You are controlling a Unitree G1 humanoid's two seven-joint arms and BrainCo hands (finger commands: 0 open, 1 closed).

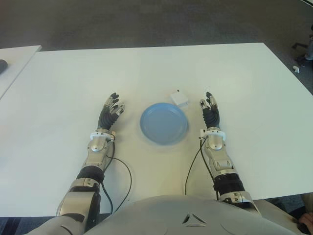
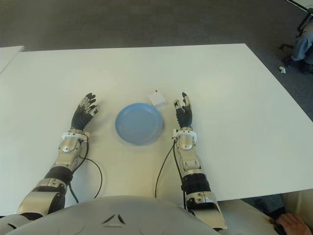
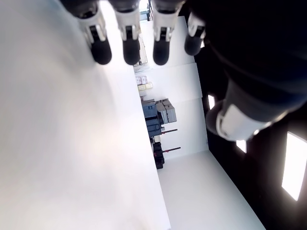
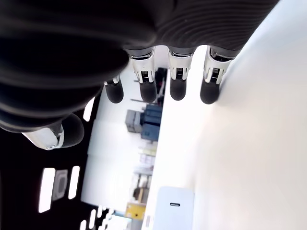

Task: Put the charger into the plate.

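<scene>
Charger [image 1: 179, 99], just beyond the plate [image 1: 163, 123], should be grasped by the empty, open-fingered right hand [image 1: 211, 113] beside it.

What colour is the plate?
Light blue plate, clearest in the left eye view.

The charger [image 1: 179, 99] — a small white block lying flat on the white table [image 1: 244, 78] — sits just beyond the far right rim of the plate [image 1: 163, 123], close but not in it. The plate is round, light blue, empty — nearer the table's near edge than its far edge.
</scene>
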